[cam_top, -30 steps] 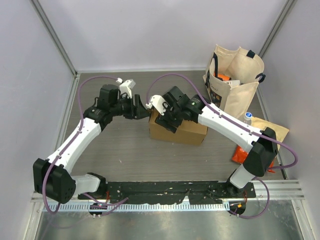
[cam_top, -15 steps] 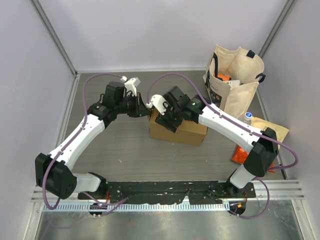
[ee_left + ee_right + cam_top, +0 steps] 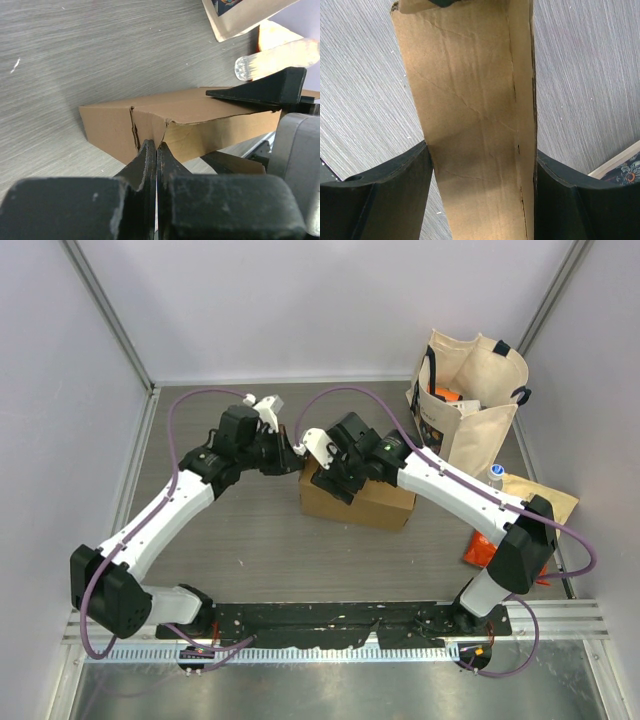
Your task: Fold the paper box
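Note:
The paper box (image 3: 368, 506) is a plain brown carton lying on the grey table, mid-right. My right gripper (image 3: 336, 476) straddles its left part from above. In the right wrist view its fingers (image 3: 400, 185) press against both long sides of the box (image 3: 470, 125), so it is shut on the box. My left gripper (image 3: 293, 455) is shut with the box's thin end flap between its jaws. In the left wrist view its tips (image 3: 156, 145) touch the creased, dented end flap of the box (image 3: 107, 125). The right gripper's black finger (image 3: 260, 90) lies over the box top.
A cream tote bag (image 3: 470, 390) stands at the back right. An orange snack bag (image 3: 485, 550), a plastic bottle (image 3: 496, 475) and a tan paper pouch (image 3: 548, 502) lie by the right wall. Metal frame posts and walls close in both sides.
My left gripper has shut and moved right, up to the box's left end. The right arm and the box have stayed in place.

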Tool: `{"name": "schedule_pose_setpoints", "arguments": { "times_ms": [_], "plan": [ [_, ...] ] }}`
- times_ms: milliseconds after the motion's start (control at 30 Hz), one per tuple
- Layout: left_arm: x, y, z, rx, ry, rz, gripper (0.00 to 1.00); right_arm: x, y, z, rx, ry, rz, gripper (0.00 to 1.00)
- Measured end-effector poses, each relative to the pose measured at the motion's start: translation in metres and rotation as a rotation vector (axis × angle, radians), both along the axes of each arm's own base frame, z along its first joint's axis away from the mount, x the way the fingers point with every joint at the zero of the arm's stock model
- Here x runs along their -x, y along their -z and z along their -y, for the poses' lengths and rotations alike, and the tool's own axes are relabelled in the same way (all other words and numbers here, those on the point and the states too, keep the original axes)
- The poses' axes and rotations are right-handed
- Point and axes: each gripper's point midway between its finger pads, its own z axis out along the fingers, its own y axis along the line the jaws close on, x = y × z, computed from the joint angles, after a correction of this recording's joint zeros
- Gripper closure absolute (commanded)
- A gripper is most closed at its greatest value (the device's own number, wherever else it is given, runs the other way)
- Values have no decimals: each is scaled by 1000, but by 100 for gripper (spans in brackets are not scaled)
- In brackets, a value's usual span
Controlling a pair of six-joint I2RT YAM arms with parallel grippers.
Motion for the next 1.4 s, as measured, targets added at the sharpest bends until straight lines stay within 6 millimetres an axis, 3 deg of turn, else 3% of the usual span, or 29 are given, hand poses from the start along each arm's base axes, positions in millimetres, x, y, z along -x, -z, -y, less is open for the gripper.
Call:
{"name": "schedule_pose_setpoints", "arguments": {
  "times_ms": [233,600,800,933,967,1033,1067,1133,1233,1333,1400],
  "plan": [
    [1,3,-2,-104,28,86,100,-1,1,1,7,5,3,52],
    [2,8,-7,-214,78,158,100,-2,2,0,-20,9,41,41],
    [0,7,-5,-191,64,154,100,-5,-2,2,-59,73,39,21],
    [1,10,-3,-164,34,120,100,-7,-8,1,-180,251,-17,9],
    [1,14,1,-149,21,91,100,-1,-15,8,-255,374,-77,8],
    [1,16,2,-149,20,86,100,1,-19,11,-279,408,-91,6],
    [2,18,2,-149,21,74,100,5,-23,17,-302,449,-101,6],
    [2,22,3,-155,21,58,100,11,-37,49,-333,566,-84,6],
    [0,21,4,-161,22,46,100,15,-78,101,-414,735,26,6],
    [0,21,4,-165,23,43,100,29,-104,132,-479,816,111,18],
    [2,21,3,-170,25,36,100,38,-106,145,-488,850,129,30]
  ]
}}
